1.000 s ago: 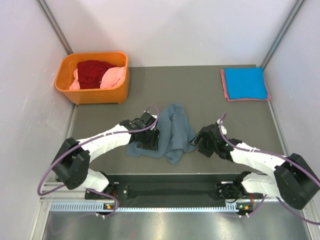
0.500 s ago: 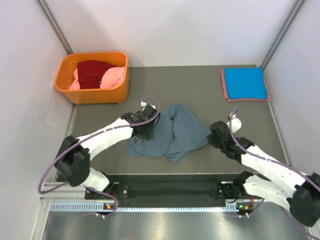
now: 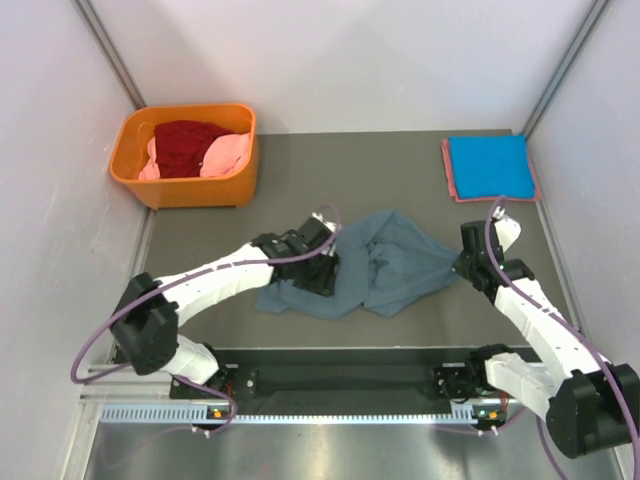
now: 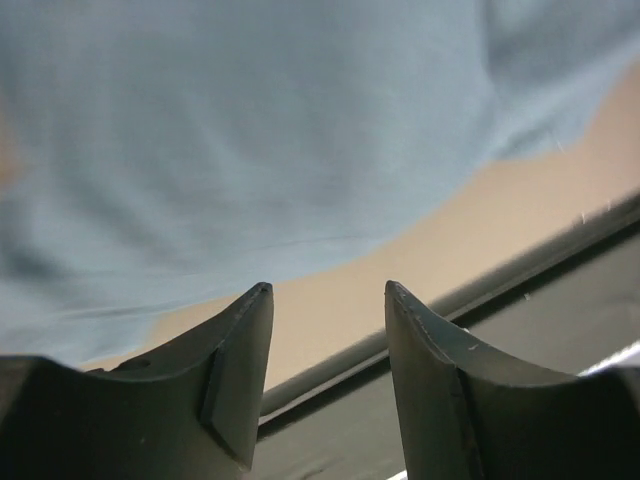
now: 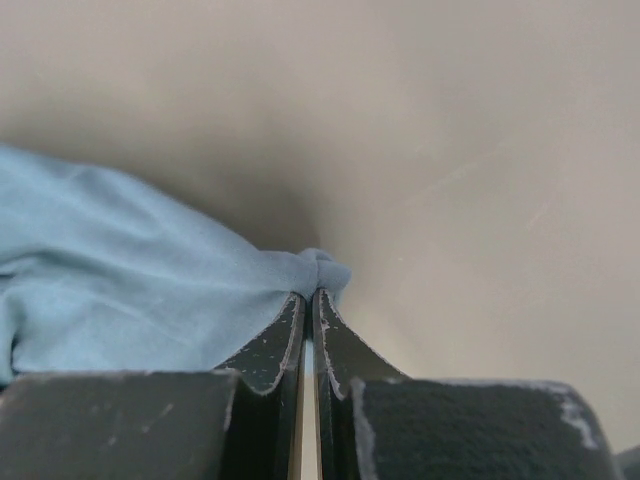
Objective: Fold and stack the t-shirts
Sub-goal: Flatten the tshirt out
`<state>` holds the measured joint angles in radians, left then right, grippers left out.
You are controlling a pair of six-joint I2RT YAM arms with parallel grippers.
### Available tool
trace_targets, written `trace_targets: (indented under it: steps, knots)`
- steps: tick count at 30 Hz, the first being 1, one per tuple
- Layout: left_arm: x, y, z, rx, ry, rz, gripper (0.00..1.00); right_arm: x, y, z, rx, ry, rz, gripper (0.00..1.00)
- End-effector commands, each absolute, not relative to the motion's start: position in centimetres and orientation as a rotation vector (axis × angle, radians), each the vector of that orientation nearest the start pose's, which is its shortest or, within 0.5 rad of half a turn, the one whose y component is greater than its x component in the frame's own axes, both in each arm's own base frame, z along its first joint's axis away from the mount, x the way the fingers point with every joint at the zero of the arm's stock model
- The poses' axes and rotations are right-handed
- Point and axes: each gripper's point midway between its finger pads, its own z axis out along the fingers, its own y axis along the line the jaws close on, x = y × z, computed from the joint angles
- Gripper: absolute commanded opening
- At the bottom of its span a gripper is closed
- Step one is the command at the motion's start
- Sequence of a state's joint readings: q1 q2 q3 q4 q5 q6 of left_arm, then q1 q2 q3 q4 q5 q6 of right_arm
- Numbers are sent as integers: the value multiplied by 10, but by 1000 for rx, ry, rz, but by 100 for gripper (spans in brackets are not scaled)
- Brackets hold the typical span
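Note:
A slate grey-blue t-shirt [image 3: 385, 262] lies crumpled on the dark table [image 3: 380, 180], drawn out towards the right. My right gripper [image 3: 463, 262] is shut on a pinch of its right edge; in the right wrist view the fingertips [image 5: 312, 293] clamp a small bunch of the blue cloth [image 5: 150, 290] just above the table. My left gripper [image 3: 325, 272] stands over the shirt's left half. In the left wrist view it [image 4: 325, 290] is open with nothing between its fingers, the cloth [image 4: 250, 130] just beyond the tips.
A folded bright blue tee [image 3: 488, 165] lies on a salmon-red one [image 3: 450, 178] at the back right. An orange basket [image 3: 195, 190] at the back left holds dark red [image 3: 185, 145] and pink [image 3: 228, 153] shirts. Walls close in both sides.
My right gripper closed on the shirt's right edge and pulled it rightwards, stretching the cloth out. My left gripper has shifted right along the shirt.

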<state>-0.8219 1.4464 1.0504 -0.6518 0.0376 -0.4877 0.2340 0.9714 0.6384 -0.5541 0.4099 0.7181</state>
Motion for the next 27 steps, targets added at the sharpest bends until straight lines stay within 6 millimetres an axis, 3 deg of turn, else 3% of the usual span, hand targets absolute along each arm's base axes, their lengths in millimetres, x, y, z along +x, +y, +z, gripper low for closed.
trace_targets:
  steps: [1,4,7,10,12,13,14,15,19,23,24,27]
  knots:
    - [191,-302,92,602,2627,-606,56,276,25,123,639,2205,48,0]
    - [188,-315,84,659,2603,-569,59,279,24,126,632,2194,51,0]
    - [182,-319,62,703,2635,-500,60,280,23,125,626,2199,50,0]
    - [180,-313,35,719,2685,-359,60,279,24,121,620,2206,70,0]
    - [184,-296,17,693,2717,-191,57,278,24,119,619,2213,70,0]
    - [187,-290,12,670,2723,-136,50,278,23,117,625,2215,66,0]
    - [191,-286,9,653,2724,-78,13,277,20,115,629,2219,49,0]
    - [202,-268,11,616,2694,80,0,277,15,113,643,2222,32,0]
    - [223,-234,41,459,2602,373,0,278,-7,111,701,2260,-53,0]
    - [231,-228,95,360,2545,296,0,286,-25,109,731,2298,-94,0]
    - [235,-224,104,325,2550,270,0,288,-42,112,793,2277,-110,0]
    - [242,-214,131,261,2556,170,0,308,-53,126,788,2252,-75,2]
